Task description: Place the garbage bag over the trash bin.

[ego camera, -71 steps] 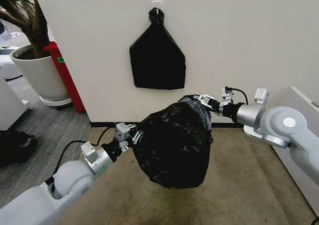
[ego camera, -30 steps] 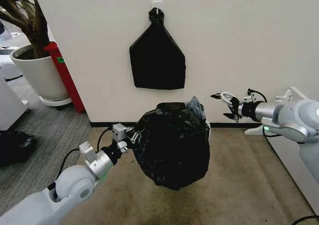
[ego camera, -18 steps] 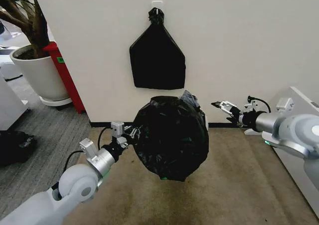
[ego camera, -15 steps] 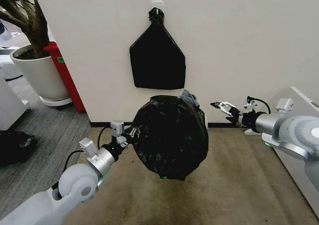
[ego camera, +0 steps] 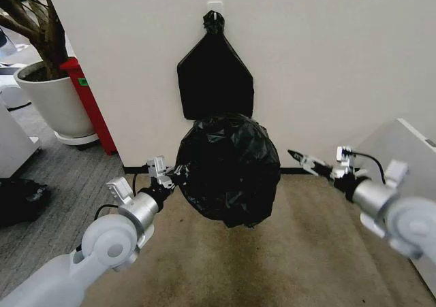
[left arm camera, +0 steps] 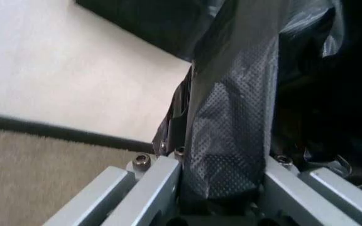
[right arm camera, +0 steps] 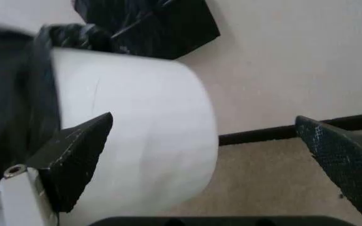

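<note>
Beige carpet (ego camera: pixel 320 252), white wall (ego camera: pixel 340 69). Crinkled garbage bag (ego camera: pixel 228 167) covers the trash bin (right arm camera: pixel 137 136); my left gripper (ego camera: pixel 165 174) pinches it, my right gripper (ego camera: pixel 306 160) is spread.

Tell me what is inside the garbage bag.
In the right wrist view the cream-white trash bin shows, its bare side sticking out of the garbage bag. The bin's rim and interior are covered. The left claw grips the plastic.

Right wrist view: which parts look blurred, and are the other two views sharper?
Right wrist view: the trash bin and garbage bag are soft and smeared. Left wrist view: the bag's dimpled film is crisp. Head view: sharp overall, with small highlights on the bag.
</note>
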You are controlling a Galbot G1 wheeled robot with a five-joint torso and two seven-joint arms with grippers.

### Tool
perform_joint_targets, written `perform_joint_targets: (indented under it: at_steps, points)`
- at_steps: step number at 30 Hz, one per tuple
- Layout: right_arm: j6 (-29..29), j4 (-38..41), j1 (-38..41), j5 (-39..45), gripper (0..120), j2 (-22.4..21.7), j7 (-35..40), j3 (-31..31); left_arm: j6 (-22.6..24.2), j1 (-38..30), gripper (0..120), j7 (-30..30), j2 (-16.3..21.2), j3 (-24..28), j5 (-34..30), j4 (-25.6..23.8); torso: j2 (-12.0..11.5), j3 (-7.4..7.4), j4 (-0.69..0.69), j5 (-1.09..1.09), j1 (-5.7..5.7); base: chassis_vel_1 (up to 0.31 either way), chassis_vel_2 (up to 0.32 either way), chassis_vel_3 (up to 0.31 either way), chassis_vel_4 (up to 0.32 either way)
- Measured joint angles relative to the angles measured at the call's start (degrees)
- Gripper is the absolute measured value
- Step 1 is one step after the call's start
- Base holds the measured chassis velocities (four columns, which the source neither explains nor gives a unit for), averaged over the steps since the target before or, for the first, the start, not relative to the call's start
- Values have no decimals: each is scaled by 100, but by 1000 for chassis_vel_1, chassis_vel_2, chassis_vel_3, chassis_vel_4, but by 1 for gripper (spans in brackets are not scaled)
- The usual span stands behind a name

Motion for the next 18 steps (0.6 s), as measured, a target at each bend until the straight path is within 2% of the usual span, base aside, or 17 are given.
perform_joint_targets:
  at_steps: [6, 8, 14, 16, 18]
  points:
    - [366, 517, -1063, -857, 100, 822, -468, 93, 220, -530, 0, -1174, -167, 9, -1523, 48, 0, 0, 0, 0, 0, 0, 0, 0, 0]
    - [374, 578, -1148, -916, 100, 896, -492, 89, 232, -580, 0, -1276, -185, 12, -1672, 62, 0, 0, -1, 0, 0, 0, 0, 0, 0]
    - [414, 1014, -1480, -1193, 100, 1502, -547, -122, 263, -1131, 0, -2373, -447, 49, -3126, 433, 0, 0, 1, -1, 0, 0, 0, 0, 0]
    - [414, 1027, -1490, -1190, 100, 1528, -545, -125, 262, -1154, 0, -2407, -459, 49, -3188, 462, 0, 0, 1, 0, 0, 0, 0, 0, 0]
    - [410, 1161, -1603, -1116, 100, 1741, -515, -147, 271, -1321, 0, -2648, -531, 23, -3782, 668, 0, 0, 2, -1, 0, 0, 0, 0, 0]
